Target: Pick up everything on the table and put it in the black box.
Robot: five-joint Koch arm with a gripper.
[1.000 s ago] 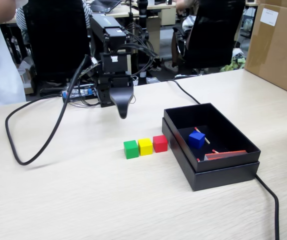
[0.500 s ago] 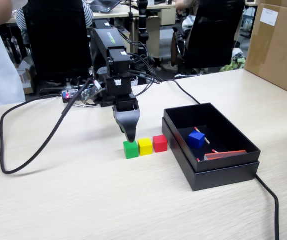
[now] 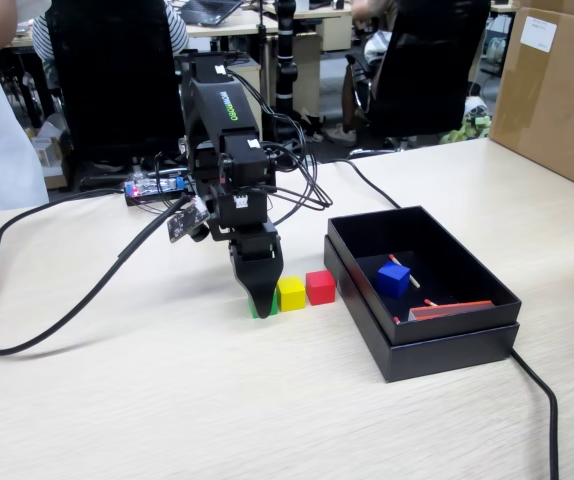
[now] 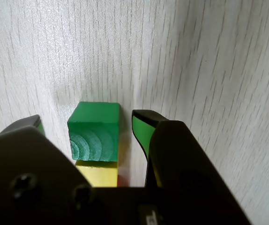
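Note:
My gripper point(image 3: 261, 297) is low on the table point(image 3: 167, 400), open, its jaws on either side of the green cube point(image 4: 94, 132). In the wrist view the gripper point(image 4: 90, 121) leaves a gap on both sides of the cube. In the fixed view only a sliver of the green cube point(image 3: 253, 311) shows under the jaws. The yellow cube point(image 3: 291, 293) sits right next to it and the red cube point(image 3: 320, 287) beside that, in a row. In the wrist view the yellow cube point(image 4: 99, 173) lies just below the green one. The blue cube point(image 3: 394, 278) lies inside the black box point(image 3: 437, 350).
A red-tipped stick point(image 3: 403, 268) and a flat red-orange strip point(image 3: 451, 310) lie in the box. A black cable point(image 3: 27, 340) loops over the table at the left; another cable point(image 3: 539, 395) runs off the front right. A brown carton point(image 3: 557, 90) stands at the back right.

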